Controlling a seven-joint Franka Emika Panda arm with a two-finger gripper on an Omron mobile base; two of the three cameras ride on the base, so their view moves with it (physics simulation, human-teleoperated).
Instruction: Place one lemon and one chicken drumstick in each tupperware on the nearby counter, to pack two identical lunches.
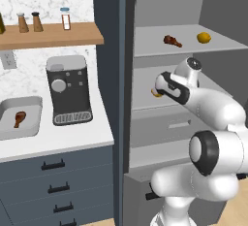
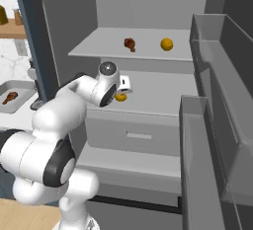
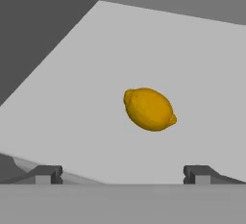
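Inside the open fridge (image 2: 148, 51), I reach onto the middle shelf (image 2: 158, 95), lined up for a grab. My gripper (image 3: 123, 174) is spread wide and empty; the lemon (image 3: 149, 109) lies just ahead, untouched.

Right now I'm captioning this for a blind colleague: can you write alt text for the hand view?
A small oval yellow-orange lemon lies alone on a pale grey fridge shelf, ahead of the gripper. The gripper's two dark fingertips stand wide apart below the lemon, not touching it. Darker grey walls close the shelf behind and on the left.
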